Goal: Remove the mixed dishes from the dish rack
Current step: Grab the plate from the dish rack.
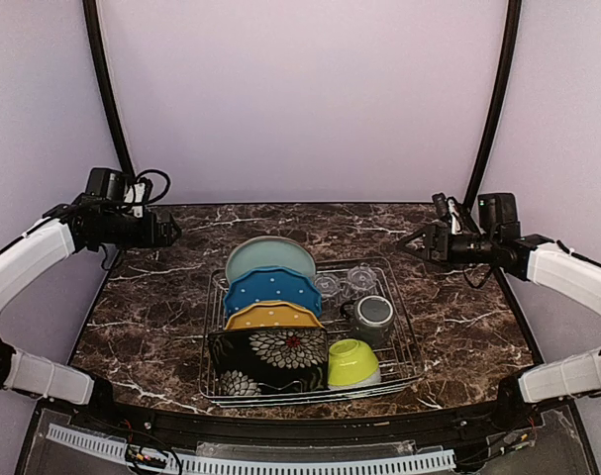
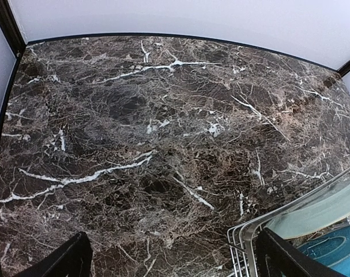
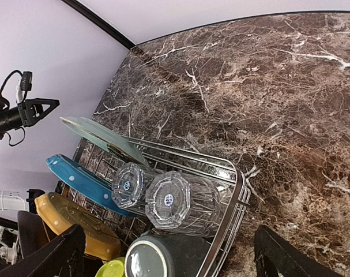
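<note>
From above, the dish rack [image 1: 407, 341] was seen mid-tabletop [image 1: 468, 307], toward the near edge, with plates [image 1: 270, 295] stood on edge in its left half. The left tool [image 1: 174, 232] and right tool [image 1: 403, 243] were held wide open and empty above the far corners.

In the left wrist view, only the rack's corner, the pale teal plate [image 2: 327, 209] and part of the blue plate were shown, at lower right.

In the right wrist view, two clear glasses [image 3: 175, 202] and the mug [image 3: 163, 261] were framed just ahead, so the right tool was judged nearer them.

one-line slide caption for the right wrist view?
Right wrist view: right gripper open, overlooking the loaded dish rack, two clear glasses and dark grey mug nearest, plates on edge beyond.
</note>
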Robot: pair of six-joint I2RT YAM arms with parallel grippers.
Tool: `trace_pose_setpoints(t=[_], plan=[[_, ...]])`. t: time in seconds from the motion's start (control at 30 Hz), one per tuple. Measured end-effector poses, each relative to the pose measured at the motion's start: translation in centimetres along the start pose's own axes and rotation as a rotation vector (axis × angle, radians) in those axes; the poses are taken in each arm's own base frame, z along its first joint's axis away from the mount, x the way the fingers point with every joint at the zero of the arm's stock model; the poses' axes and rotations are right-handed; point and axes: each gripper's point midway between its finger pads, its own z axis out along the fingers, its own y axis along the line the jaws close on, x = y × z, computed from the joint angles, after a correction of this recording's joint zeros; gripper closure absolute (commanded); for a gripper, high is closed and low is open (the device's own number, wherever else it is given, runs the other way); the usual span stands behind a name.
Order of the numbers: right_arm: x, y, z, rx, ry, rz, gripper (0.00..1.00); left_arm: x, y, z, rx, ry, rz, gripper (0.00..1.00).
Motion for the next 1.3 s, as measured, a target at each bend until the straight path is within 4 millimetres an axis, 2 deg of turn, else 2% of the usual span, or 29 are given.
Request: trace_pose_setpoints(t=[0.17, 0.4, 0.47, 0.53, 0.67, 0.83, 0.93, 1.1, 1.3], plan=[[-0.3, 0.8, -0.5, -0.011, -0.018, -0.065, 0.01, -0.3, -2.2, -2.0, 0.056, -0.021, 0.090, 0.00], [-0.8, 1.4, -0.8, -0.020, -0.032, -0.120, 0.01, -1.9, -7.6, -6.9, 0.261, -0.103, 0.307, 0.00], [-0.9, 1.6, -0.9, -0.027, -0.032, -0.128, 0.01, -1.5, -10.2, -8.5, 0.343, -0.121, 0.403, 0.00], [-0.9, 1.8, -0.9, -0.036, -0.030, -0.135, 0.01, -0.5, -12.3, -9.3, 0.409, -0.115, 0.486, 0.00], [-0.8, 2.1, -0.9, -0.052, -0.024, -0.142, 0.01, 2.7, -16.0, -10.5, 0.523, -0.062, 0.673, 0.00], [-0.7, 2.3, -0.9, -0.067, -0.020, -0.143, 0.01, 5.4, -18.5, -12.4, 0.619, -0.045, 0.838, 0.00], [-0.8, 2.4, -0.9, -0.072, -0.024, -0.147, 0.01, 7.2, -20.3, -14.3, 0.694, -0.063, 0.950, 0.00], [-1.1, 2.4, -0.7, -0.075, -0.032, -0.146, 0.01, 9.8, -22.3, -16.6, 0.781, -0.087, 1.091, 0.09], [-1.1, 2.3, -0.6, -0.075, -0.033, -0.135, 0.01, 13.1, -24.2, -16.3, 0.810, -0.007, 1.235, 0.25]])
